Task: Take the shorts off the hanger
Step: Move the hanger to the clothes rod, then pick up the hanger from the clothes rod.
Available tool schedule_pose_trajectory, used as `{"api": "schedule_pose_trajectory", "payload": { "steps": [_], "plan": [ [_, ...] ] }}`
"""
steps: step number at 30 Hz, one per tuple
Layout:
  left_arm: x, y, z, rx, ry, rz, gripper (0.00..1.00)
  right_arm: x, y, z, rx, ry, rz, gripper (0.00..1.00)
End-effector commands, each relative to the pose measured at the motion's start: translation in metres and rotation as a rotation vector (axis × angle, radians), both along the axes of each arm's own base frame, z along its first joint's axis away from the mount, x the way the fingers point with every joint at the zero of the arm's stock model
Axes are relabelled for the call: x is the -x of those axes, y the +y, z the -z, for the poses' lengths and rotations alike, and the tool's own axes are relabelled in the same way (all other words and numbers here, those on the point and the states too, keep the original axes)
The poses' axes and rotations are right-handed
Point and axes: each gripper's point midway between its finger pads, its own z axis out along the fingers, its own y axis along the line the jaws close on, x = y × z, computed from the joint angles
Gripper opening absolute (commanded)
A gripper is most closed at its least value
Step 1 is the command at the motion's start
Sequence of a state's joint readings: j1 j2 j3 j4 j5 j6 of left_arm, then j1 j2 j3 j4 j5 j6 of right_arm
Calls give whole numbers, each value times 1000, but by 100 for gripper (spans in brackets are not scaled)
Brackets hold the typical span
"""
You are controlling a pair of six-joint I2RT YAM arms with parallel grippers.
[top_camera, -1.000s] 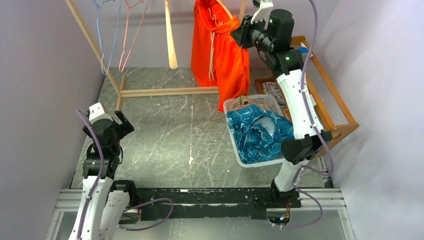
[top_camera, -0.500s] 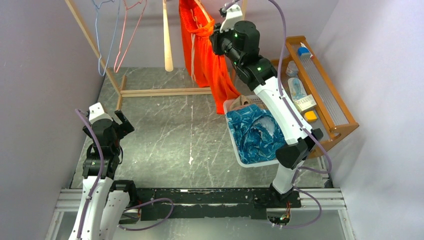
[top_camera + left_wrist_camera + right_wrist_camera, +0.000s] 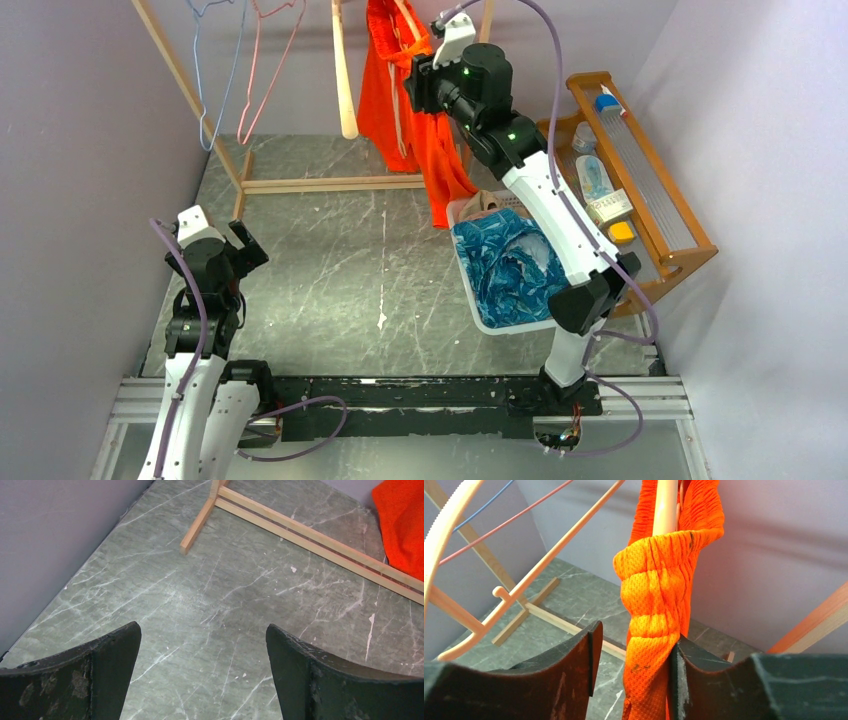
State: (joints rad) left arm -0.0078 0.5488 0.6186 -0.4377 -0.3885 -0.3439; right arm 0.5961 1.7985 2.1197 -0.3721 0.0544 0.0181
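The bright orange shorts (image 3: 440, 150) hang from a pale hanger (image 3: 665, 505) on the wooden rack at the back, waistband bunched round the hanger's arm. My right gripper (image 3: 415, 85) is raised to the waistband. In the right wrist view the right gripper (image 3: 634, 635) is open, the orange shorts (image 3: 656, 605) between the jaws, touching the right finger with a gap at the left one. The blue patterned shorts (image 3: 515, 265) and a tan pair (image 3: 487, 203) lie in the white basket (image 3: 480, 322). The pink pair is out of view. My left gripper (image 3: 245, 250) is open and empty low over the table (image 3: 202, 632).
The wooden rack's base rail (image 3: 330, 183) crosses the back of the table. Blue (image 3: 205, 90) and pink (image 3: 262, 70) wire hangers and a pale wooden hanger (image 3: 343, 85) hang on it. A wooden shelf (image 3: 660, 215) with small items stands at the right wall.
My right arm has swung left along the rack to the shorts' waistband, and the orange shorts and hanger have shifted left. The left arm has not moved.
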Motion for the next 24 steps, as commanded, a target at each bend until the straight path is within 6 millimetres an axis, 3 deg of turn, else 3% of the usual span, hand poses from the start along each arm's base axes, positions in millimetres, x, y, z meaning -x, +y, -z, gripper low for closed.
{"api": "schedule_pose_trajectory", "payload": {
  "steps": [1,5,10,13,24],
  "plan": [
    [-1,4,-5,-4,-28,-21,99,-6,6,-9,4,-26,-10,50],
    [-1,5,-4,-4,-24,-23,99,-17,2,-14,-4,-37,47,43],
    [-1,5,-4,-4,-23,-24,99,-19,-4,-24,-48,-72,83,12],
    [-1,5,-4,-3,-22,-25,99,-13,0,-37,-86,-106,56,0],
    [-2,5,-3,-3,-17,-26,99,2,-1,-75,-248,-186,18,0]
  ]
}}
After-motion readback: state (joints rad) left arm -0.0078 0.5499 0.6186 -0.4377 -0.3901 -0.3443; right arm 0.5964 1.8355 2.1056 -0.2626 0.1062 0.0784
